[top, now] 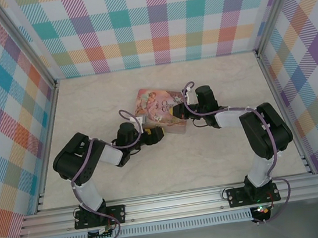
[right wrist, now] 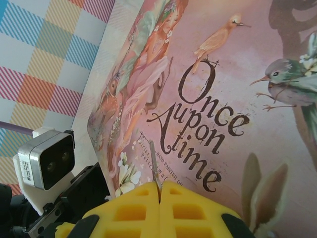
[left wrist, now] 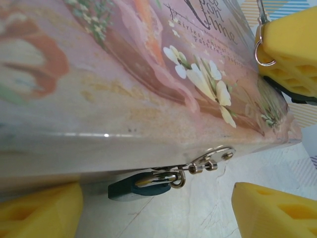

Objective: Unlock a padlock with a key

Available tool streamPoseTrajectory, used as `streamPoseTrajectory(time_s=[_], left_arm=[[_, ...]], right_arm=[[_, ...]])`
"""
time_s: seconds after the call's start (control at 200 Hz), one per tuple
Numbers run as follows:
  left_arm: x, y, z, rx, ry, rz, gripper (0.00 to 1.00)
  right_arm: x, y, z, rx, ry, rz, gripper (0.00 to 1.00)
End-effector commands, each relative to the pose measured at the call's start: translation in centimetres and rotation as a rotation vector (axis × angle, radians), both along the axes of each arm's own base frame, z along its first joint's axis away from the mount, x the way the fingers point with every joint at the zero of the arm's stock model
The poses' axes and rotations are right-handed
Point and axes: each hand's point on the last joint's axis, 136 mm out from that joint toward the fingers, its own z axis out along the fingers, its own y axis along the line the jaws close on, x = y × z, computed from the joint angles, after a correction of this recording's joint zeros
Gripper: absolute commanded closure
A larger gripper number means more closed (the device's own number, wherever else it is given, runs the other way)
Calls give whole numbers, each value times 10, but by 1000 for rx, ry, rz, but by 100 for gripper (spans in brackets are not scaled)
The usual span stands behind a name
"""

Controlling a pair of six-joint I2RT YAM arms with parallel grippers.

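Note:
The padlock (left wrist: 141, 186), small and blue-bodied with a silvery shackle, hangs from the metal hasp (left wrist: 214, 159) on the front wall of the pink illustrated tin (left wrist: 124, 99). It lies low against the table. My left gripper (left wrist: 157, 199) is open, a yellow finger (left wrist: 39, 213) on each side of the padlock, neither touching it. My right gripper (right wrist: 160, 191) is shut on the key (right wrist: 154, 161), whose thin blade pokes out over the tin's lid (right wrist: 233, 99). From above, the left gripper (top: 154, 136) sits at the tin's near edge and the right gripper (top: 177, 113) over its right part.
The tin (top: 159, 110) lies mid-table on a pale marbled surface (top: 211, 159). Checked walls (top: 146, 21) close the back and both sides. The right gripper's yellow pads (left wrist: 292, 49) and a key ring (left wrist: 261, 49) hang just above the tin's right corner, close to my left arm.

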Motion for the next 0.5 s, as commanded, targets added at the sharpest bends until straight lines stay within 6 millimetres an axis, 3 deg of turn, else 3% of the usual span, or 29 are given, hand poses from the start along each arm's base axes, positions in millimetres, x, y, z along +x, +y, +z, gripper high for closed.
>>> streamPoseTrajectory(time_s=[0.0, 0.495], left_arm=[[5, -14, 10, -61, -23, -52, 24], [13, -23, 11, -88, -23, -46, 49]], right_arm=[[-23, -7, -46, -99, 152, 5, 98], [-24, -3, -43, -97, 141, 7, 98]])
